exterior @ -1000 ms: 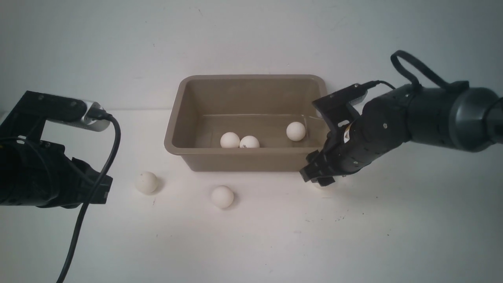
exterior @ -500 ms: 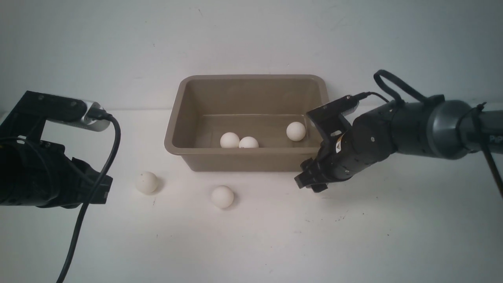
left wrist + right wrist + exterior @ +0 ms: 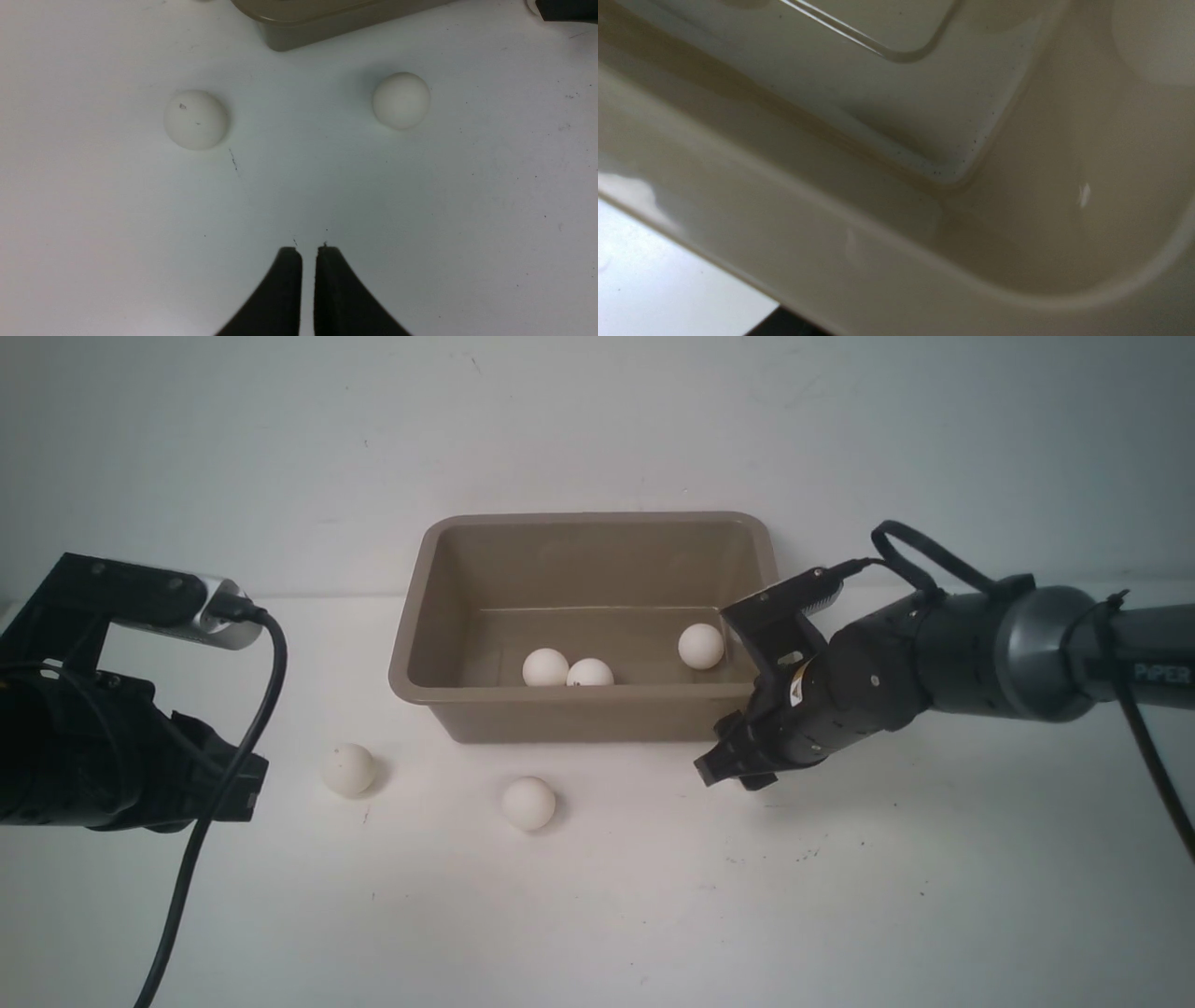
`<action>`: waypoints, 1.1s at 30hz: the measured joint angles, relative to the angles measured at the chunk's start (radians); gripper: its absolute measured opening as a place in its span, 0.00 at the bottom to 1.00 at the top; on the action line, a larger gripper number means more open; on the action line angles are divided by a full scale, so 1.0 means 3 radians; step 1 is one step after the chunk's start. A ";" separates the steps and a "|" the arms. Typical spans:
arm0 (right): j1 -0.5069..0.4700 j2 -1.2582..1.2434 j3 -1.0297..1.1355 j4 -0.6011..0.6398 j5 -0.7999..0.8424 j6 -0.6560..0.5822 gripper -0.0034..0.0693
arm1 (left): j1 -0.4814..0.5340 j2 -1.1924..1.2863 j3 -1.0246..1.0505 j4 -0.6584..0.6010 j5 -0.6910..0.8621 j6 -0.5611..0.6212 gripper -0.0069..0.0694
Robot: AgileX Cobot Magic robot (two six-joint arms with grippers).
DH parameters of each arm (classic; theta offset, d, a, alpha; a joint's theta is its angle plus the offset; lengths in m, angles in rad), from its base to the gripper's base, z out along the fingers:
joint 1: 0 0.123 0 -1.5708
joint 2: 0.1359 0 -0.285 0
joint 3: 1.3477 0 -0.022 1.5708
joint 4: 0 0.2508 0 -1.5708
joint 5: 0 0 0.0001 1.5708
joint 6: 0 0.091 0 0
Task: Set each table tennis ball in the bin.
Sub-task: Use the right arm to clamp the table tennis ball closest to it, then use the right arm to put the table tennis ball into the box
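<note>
Reads "PIPER" on right arm. Clenched empty at left tool, speckled ball and plain ball ahead on tabletop. Cannot tell grip at right tool, tips hidden beside bin holding three balls.

light: soft, even, from above and slightly left | front: worktop washed out bright, corners dimmer and greyer, faint soft shadows right of the loose balls | left wrist: sharp, cool bluish cast | right wrist: bin wall close, blurred, small white glints
</note>
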 joint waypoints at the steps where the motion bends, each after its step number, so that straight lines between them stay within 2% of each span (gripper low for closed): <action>1: 0.0000 0.0004 0.0000 0.0000 0.0000 0.0000 0.53 | 0.0000 0.0000 0.0000 0.0000 0.0000 0.0000 0.13; 7: 0.0000 -0.0010 -0.0002 0.0000 0.0078 0.0000 0.53 | 0.0000 0.0000 0.0000 0.0000 0.0004 0.0000 0.13; 14: 0.0032 -0.0238 0.0004 0.0129 0.0437 -0.0045 0.53 | 0.0000 0.0000 0.0000 0.0000 0.0006 0.0000 0.13; 19: 0.0275 -0.0789 0.0003 0.0162 0.0374 -0.0087 0.53 | 0.0000 0.0000 0.0000 0.0000 0.0003 0.0000 0.13; 22: 0.0377 -0.1005 -0.0216 0.0039 0.0179 -0.0088 0.53 | 0.0000 0.0000 0.0000 0.0000 0.0003 0.0000 0.13; 25: 0.0309 -0.0848 -0.0554 -0.0111 0.0188 -0.0047 0.53 | 0.0000 0.0000 0.0000 0.0000 0.0003 0.0000 0.13; 33: 0.0170 0.0213 -0.1589 -0.0302 0.0713 -0.0142 0.53 | 0.0000 0.0000 0.0000 -0.0002 0.0003 0.0000 0.13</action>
